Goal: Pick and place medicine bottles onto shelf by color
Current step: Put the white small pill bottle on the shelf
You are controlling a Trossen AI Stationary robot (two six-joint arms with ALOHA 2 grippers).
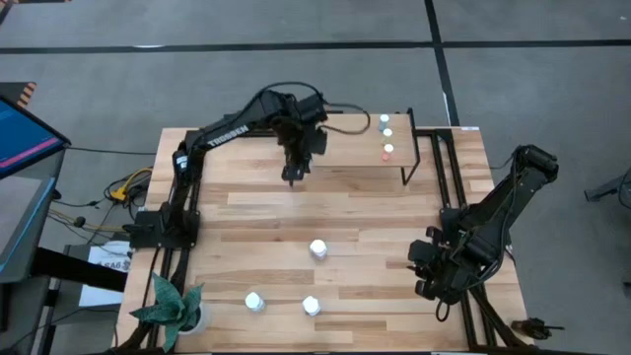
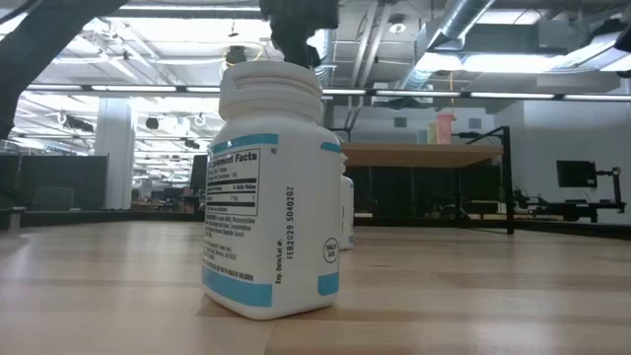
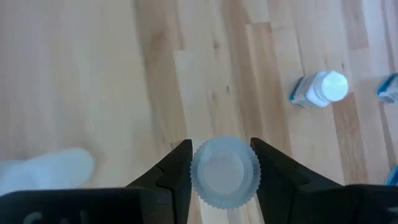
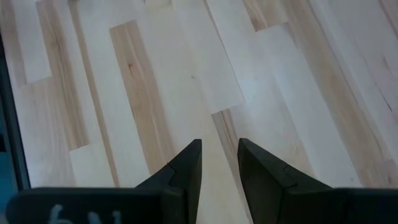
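Holding a pale ribbed cap, my left end effector [image 1: 295, 176] hung over the bench [image 1: 345, 212], just in front of the shelf [image 1: 355, 148]. My two dark fingers [image 3: 171, 171] were clamped on the cap, one on each side. No bottle hung below the cap.

Three little bottles stood in a row near the right end of the shelf: one blue, one yellow-green and one red, all with white caps.

Three white bottles stood on the near part of the bench. One [image 1: 317, 248] was near the middle, and two more [image 1: 253, 301] [image 1: 311, 306] were closer to the front edge. The big one close to the low camera [image 2: 268, 192] had blue bands on its label.

My right end effector [image 4: 219, 167] waited low over bare wood at the right side of the bench. Its fingers were a little apart and held nothing.

A green plant [image 1: 170, 308] sat at the front left corner.
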